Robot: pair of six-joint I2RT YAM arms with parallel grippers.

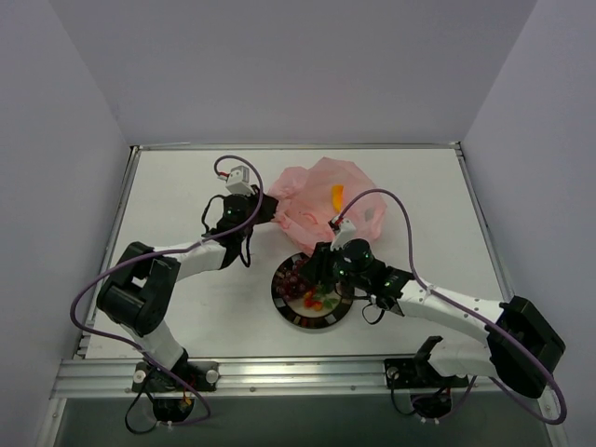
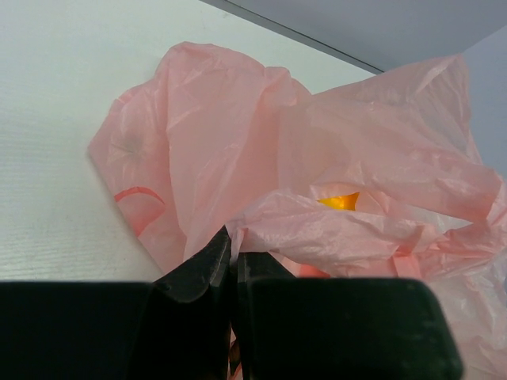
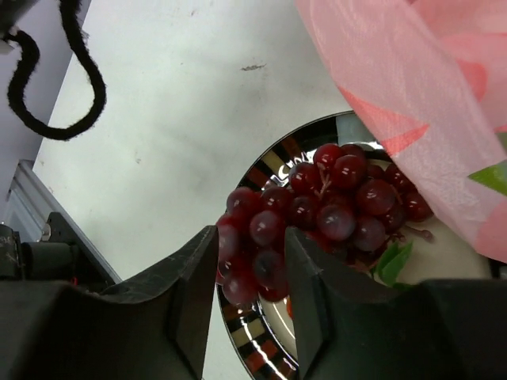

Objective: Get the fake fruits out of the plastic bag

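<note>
Your left gripper (image 2: 232, 255) is clamped on a fold of the thin translucent pink plastic bag (image 2: 238, 134). Your right gripper (image 3: 249, 265) straddles the dark red plastic grape bunch (image 3: 333, 198) on the dark-rimmed round plate (image 3: 273, 164); whether it grips, I cannot tell. One orange-yellow oval fruit (image 2: 339, 201) sits bagged: fetch it next. Left arm reaches forward; right bends over the plate.

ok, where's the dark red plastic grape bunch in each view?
Top external: grape bunch on the dark-rimmed round plate, lower centre.
Left wrist: not in view.
Right wrist: grape bunch at centre, one end inside the right gripper.
Shared landmark: thin translucent pink plastic bag, in all three.
</note>
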